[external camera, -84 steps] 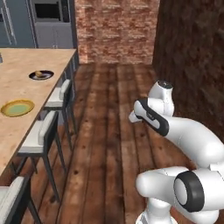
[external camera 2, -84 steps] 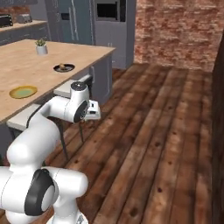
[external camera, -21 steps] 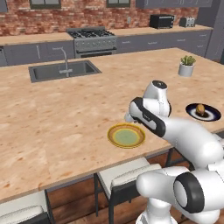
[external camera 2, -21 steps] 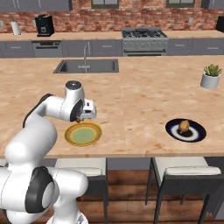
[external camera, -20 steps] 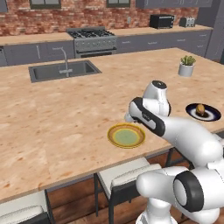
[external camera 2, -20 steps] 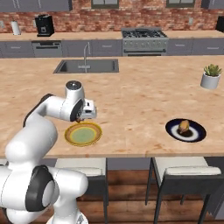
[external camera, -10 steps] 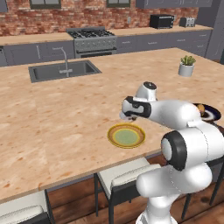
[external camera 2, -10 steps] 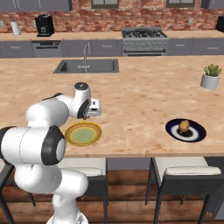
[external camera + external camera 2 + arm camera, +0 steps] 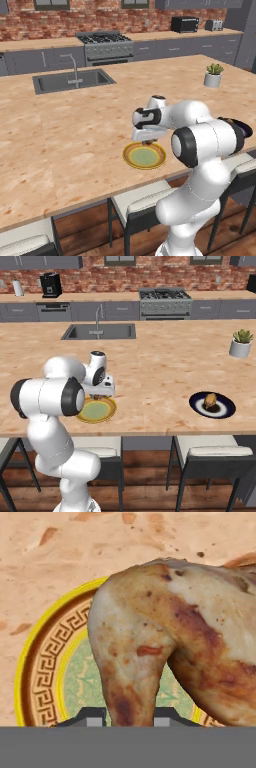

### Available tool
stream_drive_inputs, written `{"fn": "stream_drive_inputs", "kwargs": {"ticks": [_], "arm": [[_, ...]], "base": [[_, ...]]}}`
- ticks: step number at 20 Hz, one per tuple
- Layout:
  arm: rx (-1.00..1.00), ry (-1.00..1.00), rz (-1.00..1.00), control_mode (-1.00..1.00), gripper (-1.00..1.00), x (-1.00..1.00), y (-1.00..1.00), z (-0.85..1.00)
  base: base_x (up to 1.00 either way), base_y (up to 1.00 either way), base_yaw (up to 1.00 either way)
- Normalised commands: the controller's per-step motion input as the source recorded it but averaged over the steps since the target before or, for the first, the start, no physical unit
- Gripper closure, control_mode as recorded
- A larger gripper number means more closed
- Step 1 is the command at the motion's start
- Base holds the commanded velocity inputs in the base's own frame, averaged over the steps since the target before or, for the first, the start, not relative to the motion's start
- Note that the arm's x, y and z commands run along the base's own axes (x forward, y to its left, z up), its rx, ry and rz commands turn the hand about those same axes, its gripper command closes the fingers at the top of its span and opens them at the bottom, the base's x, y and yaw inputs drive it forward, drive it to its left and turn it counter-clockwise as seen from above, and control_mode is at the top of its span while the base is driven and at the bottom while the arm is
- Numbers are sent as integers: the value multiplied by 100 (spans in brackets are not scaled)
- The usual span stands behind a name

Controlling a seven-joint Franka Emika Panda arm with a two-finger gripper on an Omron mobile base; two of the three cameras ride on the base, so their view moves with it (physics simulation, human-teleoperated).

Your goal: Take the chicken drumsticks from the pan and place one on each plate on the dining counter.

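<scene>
Tool (image 9: 128, 718) moved over yellow plate (image 9: 45, 662), gripping drumstick (image 9: 150, 637)

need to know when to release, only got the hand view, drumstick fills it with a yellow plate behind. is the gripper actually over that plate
Observer: Yes. In the left base view the gripper hangs above the yellow-green plate, toward its far rim, near the front edge of the dining counter.
Operator: is the other plate done
Observer: In the right base view the dark plate already carries a drumstick.
Operator: where's that one from here
Observer: To the robot's right along the same front edge, well apart from the yellow-green plate.
Operator: anything close to my plate
Observer: Nothing close; a potted plant stands far off beyond the dark plate.
</scene>
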Motion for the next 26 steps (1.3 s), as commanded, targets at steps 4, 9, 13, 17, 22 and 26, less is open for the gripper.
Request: {"fn": "stream_drive_inputs", "kwargs": {"ticks": [4,9,13,17,22,26], "arm": [[0,18,0,-100,100,-22,0,-25],[-1,3,0,-100,100,-29,0,-24],[-5,0,-1,-100,100,-15,7,-32],[-5,0,-1,-100,100,3,17,-35],[-2,-1,0,-100,100,25,13,-22],[0,0,0,-100,100,26,1,-2]], "base": [[0,0,0],[0,0,0],[0,0,0],[0,0,0],[0,0,0],[0,0,0]]}}
